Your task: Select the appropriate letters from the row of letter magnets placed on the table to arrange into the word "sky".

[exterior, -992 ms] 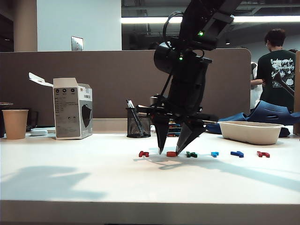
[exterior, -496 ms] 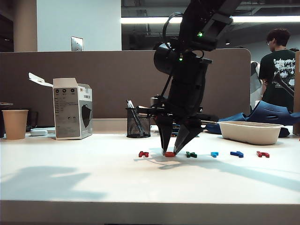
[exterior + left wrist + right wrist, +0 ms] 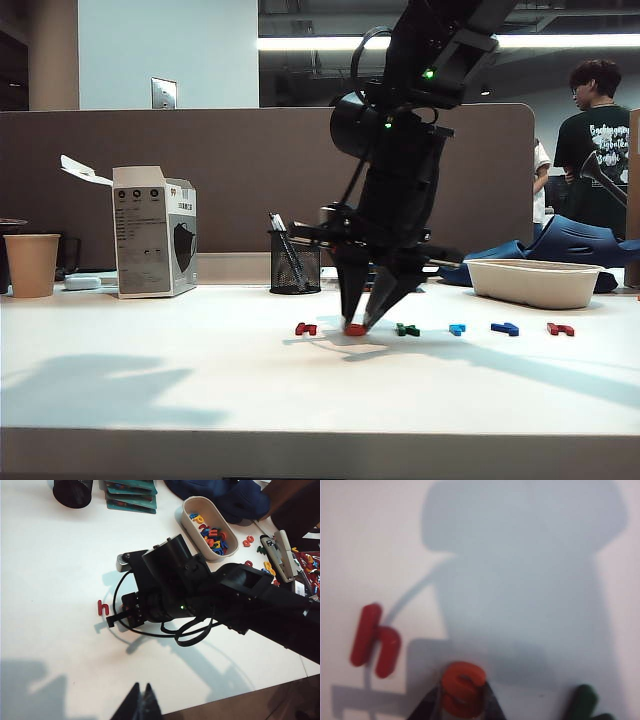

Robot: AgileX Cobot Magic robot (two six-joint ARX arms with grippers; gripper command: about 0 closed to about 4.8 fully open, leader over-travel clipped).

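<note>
The row of letter magnets lies on the white table (image 3: 180, 380): dark red h (image 3: 306, 328), orange-red s (image 3: 355, 329), dark green letter (image 3: 407, 329), light blue letter (image 3: 457, 328), dark blue letter (image 3: 505, 328), red letter (image 3: 561, 328). My right gripper (image 3: 360, 322) points down at the s, its fingers pressed against both sides. The right wrist view shows that gripper (image 3: 464, 692) clamped round the s (image 3: 463, 687), with the h (image 3: 375, 641) on one side and the green letter (image 3: 585, 702) on the other. My left gripper (image 3: 142, 687) hovers shut and empty, looking onto the right arm (image 3: 200, 595).
A mesh pen cup (image 3: 295, 262) stands behind the row. A cardboard box (image 3: 155, 232) and a paper cup (image 3: 32, 265) are at the far left. At the back right stands a white tray (image 3: 535, 282), seen holding loose letters (image 3: 210, 527) from the left wrist.
The right gripper's fingers have drawn together from wide apart until they pinch the orange-red s, which slid slightly left. The left arm has stayed still.
</note>
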